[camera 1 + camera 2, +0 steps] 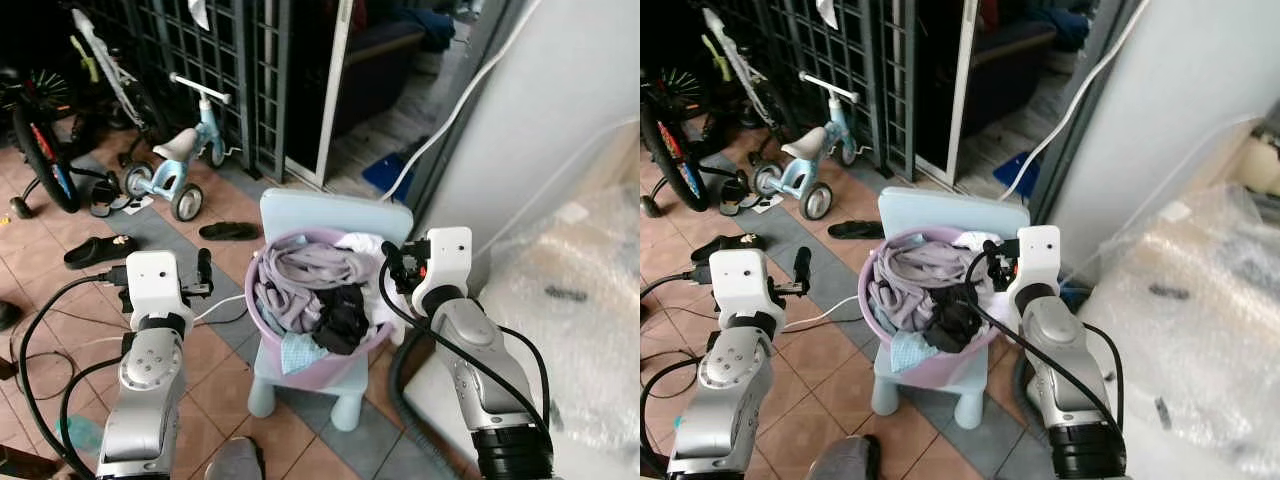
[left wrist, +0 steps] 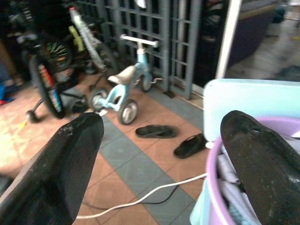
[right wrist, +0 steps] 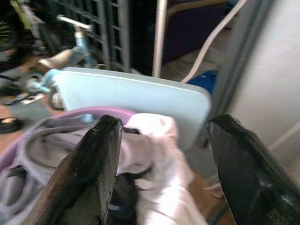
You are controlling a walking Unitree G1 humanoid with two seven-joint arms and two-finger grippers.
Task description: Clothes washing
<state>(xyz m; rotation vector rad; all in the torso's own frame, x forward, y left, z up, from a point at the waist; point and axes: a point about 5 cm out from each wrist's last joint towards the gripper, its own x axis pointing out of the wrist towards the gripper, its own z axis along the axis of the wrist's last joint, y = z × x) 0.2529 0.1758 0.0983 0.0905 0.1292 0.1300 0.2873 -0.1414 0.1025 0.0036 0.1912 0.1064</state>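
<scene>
While the purple laundry basin sat on the seat of a small pale-blue chair at the centre of the head views, it was heaped with clothes — grey garments on top, a black piece toward 4 o'clock, a white one at 2 o'clock against the chair back. At 3 o'clock of the basin the right gripper hovered just beside the rim, its fingers spread wide and empty above the white garment. At 9 o'clock the left gripper was held near the basin's other side, its fingers likewise wide apart, holding nothing. Farther out, a white cable trailed over the tiled floor. At 11 o'clock stood a light-blue balance bike before a dark grille, with black sandals nearby — and bubble wrap lay at 3 o'clock.
</scene>
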